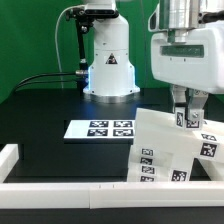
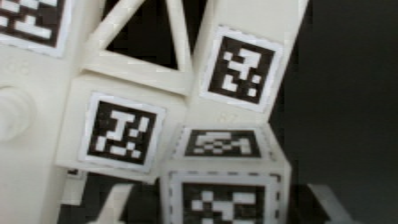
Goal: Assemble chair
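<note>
The chair's white tagged pieces [image 1: 160, 150] stand joined as a leaning, stepped cluster at the front of the exterior view's right. My gripper [image 1: 188, 120] hangs straight down over the cluster's top. Its two fingers straddle a small white tagged block [image 1: 189, 117] that sticks up from the cluster. In the wrist view that block [image 2: 217, 195] fills the space between the fingers [image 2: 111, 200], and both press close to its sides. Beyond it lie notched panels [image 2: 125, 130] with several tags. The gripper [image 2: 219, 203] is shut on the block.
The marker board [image 1: 100, 129] lies flat on the black table in the middle. A low white border rail [image 1: 60, 190] runs along the front and the exterior view's left edge. The robot's white base [image 1: 110, 60] stands at the back, with cables beside it.
</note>
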